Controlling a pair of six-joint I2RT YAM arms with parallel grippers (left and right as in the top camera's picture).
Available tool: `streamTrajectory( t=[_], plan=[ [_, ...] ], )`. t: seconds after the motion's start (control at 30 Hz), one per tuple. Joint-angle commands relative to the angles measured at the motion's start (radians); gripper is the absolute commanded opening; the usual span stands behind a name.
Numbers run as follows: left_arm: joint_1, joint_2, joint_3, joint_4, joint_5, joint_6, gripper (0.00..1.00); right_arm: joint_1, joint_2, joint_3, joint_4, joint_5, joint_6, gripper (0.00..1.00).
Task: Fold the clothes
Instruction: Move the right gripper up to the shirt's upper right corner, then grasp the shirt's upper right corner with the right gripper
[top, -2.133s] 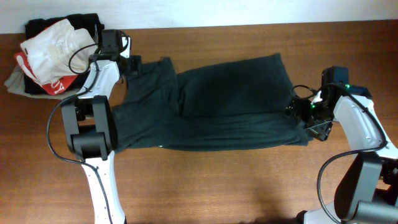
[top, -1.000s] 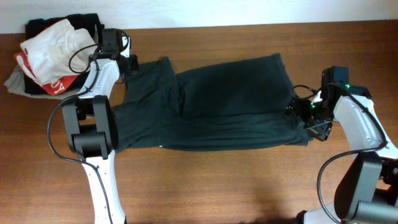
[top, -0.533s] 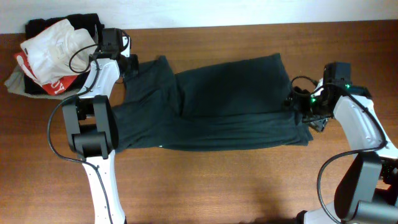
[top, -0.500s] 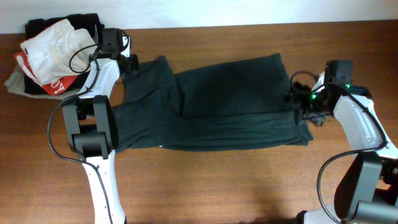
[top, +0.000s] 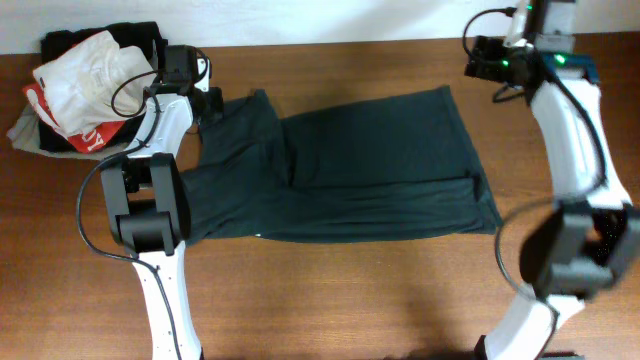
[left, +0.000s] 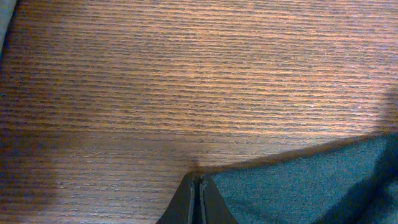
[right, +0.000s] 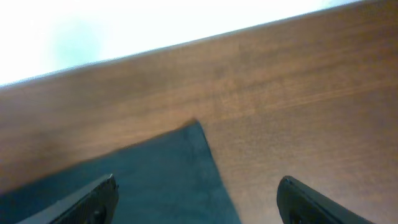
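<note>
Teal-grey T-shirt (top: 370, 160) is spread on the table (top: 350, 300) toward its back edge, back-left hem pinched by the shut left gripper (left: 198, 198), right gripper (right: 198, 186) held open over the back-right corner; thin fabric may be pulled loose if lifted one-sided.

Clad in white shells over black joints — left arm (top: 168, 125) and right arm (top: 572, 130) alike; strung with looping black cables, tipped with dark pincer fingers (right: 87, 202).
</note>
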Motion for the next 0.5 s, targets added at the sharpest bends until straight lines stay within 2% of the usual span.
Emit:
streamTrajectory(
  t=[0.0,0.1,0.2,0.33,0.47],
  plan=[
    [0.011,0.096,-0.043,-0.033,-0.032,0.005,0.03,0.018,0.181,0.098,-0.024,0.045,-0.038,0.86],
    [0.011,0.096,-0.043,-0.033,-0.032,0.005,0.03,0.026,0.264,0.108,0.008,0.045,-0.048,0.85],
    [0.011,0.097,-0.043,-0.034,-0.032,0.005,0.03,0.051,0.313,0.108,0.057,0.053,-0.121,0.81],
    [0.011,0.101,-0.043,-0.031,-0.023,0.004,0.03,0.084,0.336,0.107,0.113,0.1,-0.141,0.73],
    [0.011,0.124,-0.043,-0.03,-0.002,0.004,0.03,0.106,0.378,0.107,0.161,0.144,-0.137,0.74]
  ],
)
